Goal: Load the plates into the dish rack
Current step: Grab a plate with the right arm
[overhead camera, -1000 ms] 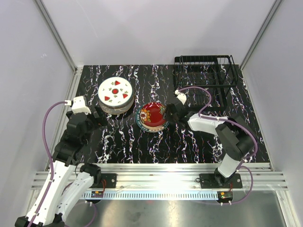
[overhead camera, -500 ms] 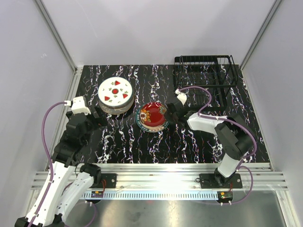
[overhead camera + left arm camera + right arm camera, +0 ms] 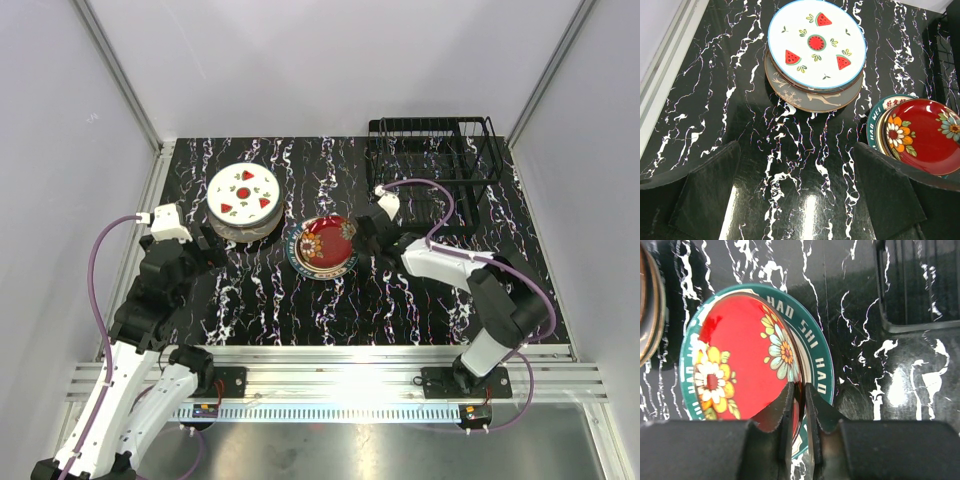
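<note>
A red floral plate (image 3: 325, 240) sits tilted on a teal-rimmed plate (image 3: 295, 257) at the table's middle. My right gripper (image 3: 362, 238) is shut on the red plate's right rim (image 3: 799, 392), one finger above and one below it, with the rim lifted off the teal-rimmed plate (image 3: 815, 360). A stack of plates topped by the watermelon plate (image 3: 243, 193) stands at the back left. My left gripper (image 3: 205, 247) is open and empty just in front of that stack (image 3: 816, 45). The black wire dish rack (image 3: 432, 150) stands at the back right with no plates in it.
The table (image 3: 260, 300) is black marble with white veins. White walls and metal posts close in the left, back and right sides. The rack's corner (image 3: 910, 285) shows in the right wrist view. A brown plate (image 3: 812, 99) lies under the watermelon plate.
The right gripper has raised the red plate's right rim, tilting the plate a little more. The left arm has not moved.
</note>
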